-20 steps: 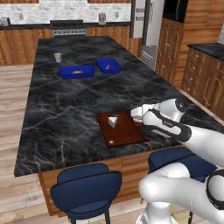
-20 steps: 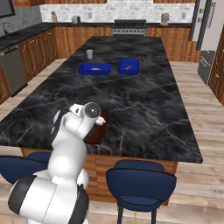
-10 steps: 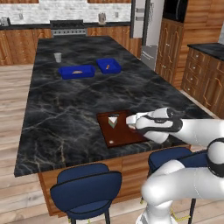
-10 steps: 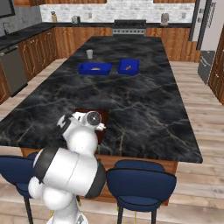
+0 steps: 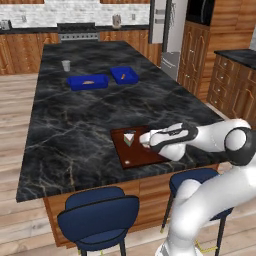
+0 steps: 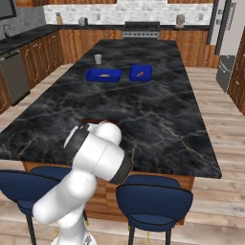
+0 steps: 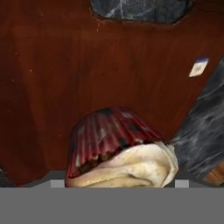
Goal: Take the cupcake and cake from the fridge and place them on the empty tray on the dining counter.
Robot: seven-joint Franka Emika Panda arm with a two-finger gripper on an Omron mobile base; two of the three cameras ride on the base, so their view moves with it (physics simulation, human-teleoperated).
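The dark reddish-brown tray (image 5: pixel 145 155) lies near the front edge of the black marble dining counter (image 5: pixel 75 130). The cream-white cake (image 5: pixel 130 138) sits on the tray's far left part. My gripper (image 5: pixel 145 141) reaches in from the right, low over the tray and just right of the cake. In the hand view the cupcake (image 7: pixel 122 148), red-brown wrapper and tan top, lies tipped between my fingers just above the tray (image 7: pixel 52 87); the fingertips themselves are hidden. The grey fridge (image 5: pixel 162 25) stands far back beyond the counter.
Two blue trays (image 5: pixel 88 81) (image 5: pixel 124 75) and a small glass (image 5: pixel 66 65) stand at the counter's far end. Blue stools (image 5: pixel 100 220) (image 5: pixel 197 177) are tucked under the near edge. Wooden cabinets (image 5: pixel 235 85) line the right side. My arm (image 6: pixel 95 153) hides most of the tray in the right base view.
The arm has swung left and down over the tray, bringing the hand with the cupcake close beside the cake. The cake and the tray have not moved.
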